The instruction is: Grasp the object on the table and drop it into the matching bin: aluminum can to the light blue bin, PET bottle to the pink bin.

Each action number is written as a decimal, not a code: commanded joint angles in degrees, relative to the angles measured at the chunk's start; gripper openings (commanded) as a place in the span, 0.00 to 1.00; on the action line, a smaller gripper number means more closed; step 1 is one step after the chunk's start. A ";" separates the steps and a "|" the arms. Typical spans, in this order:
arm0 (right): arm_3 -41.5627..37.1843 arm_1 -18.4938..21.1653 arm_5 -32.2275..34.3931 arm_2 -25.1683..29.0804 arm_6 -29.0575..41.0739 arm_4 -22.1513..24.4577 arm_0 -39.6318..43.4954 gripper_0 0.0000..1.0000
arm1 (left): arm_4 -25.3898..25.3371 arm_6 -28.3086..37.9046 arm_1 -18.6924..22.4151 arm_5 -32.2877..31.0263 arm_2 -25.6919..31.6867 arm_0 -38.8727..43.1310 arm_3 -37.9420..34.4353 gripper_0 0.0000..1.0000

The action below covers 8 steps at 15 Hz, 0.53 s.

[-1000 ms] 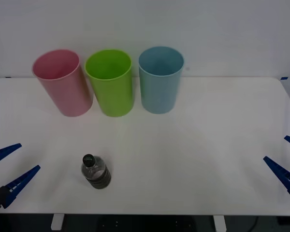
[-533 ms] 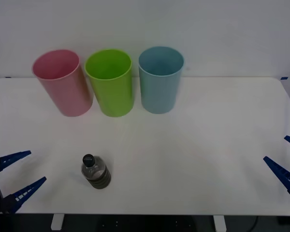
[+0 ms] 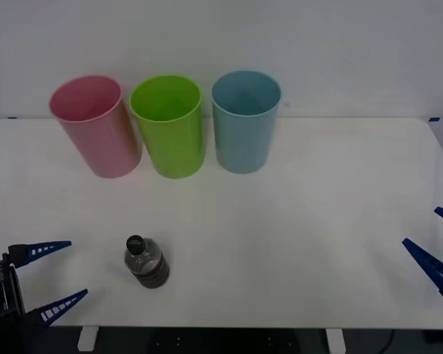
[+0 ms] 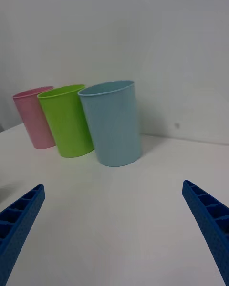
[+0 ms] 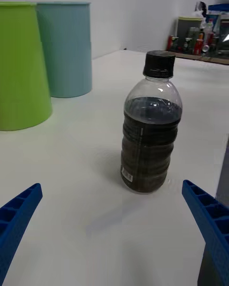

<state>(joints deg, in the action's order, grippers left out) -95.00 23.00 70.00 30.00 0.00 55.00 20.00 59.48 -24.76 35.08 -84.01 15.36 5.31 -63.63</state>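
The PET bottle [image 3: 146,262] stands upright on the white bench [image 3: 295,221], toward the near edge and left of the middle. Its black cap is on, dark liquid fills most of it, and nothing touches it. From the left wrist view the bottle [image 5: 151,126] sits straight ahead, between the two spread blue fingers at the corners.

The left claw [image 3: 53,280] is at the near left corner of the bench, just beside the bottle on its left. It is wide open and holds nothing; one ribbed finger [image 3: 46,249] points toward the bottle, the other lies nearer the bench edge.

Along the far side of the bench three tall bins stand in a row, close together: the pink bin [image 3: 96,127] on the left, a green bin [image 3: 168,127] in the middle, and the light blue bin [image 3: 244,122] on the right. All three are upright with open round rims, and all are well apart from the bottle. The pink bin leans slightly outward in the front view.

The right claw [image 3: 439,247] waits at the right edge of the bench, well away from everything. Its fingers are spread wide too, with nothing between them, and its wrist view looks across the bare bench at the light blue bin [image 4: 112,124].
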 commanded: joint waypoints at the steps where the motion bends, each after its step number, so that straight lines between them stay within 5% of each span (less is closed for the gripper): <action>1: 0.00 0.00 0.00 0.00 0.00 0.00 0.00 1.00 | -0.06 0.06 -0.36 -0.02 -2.70 -0.74 0.17 1.00; 8: 0.00 0.00 0.00 0.00 0.00 0.00 0.00 1.00 | 3.10 -0.20 -6.42 0.33 -3.05 -3.02 0.17 1.00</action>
<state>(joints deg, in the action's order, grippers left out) -95.00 23.00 70.00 30.00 0.00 55.00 20.00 62.09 -24.91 29.29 -83.72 12.30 2.55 -63.45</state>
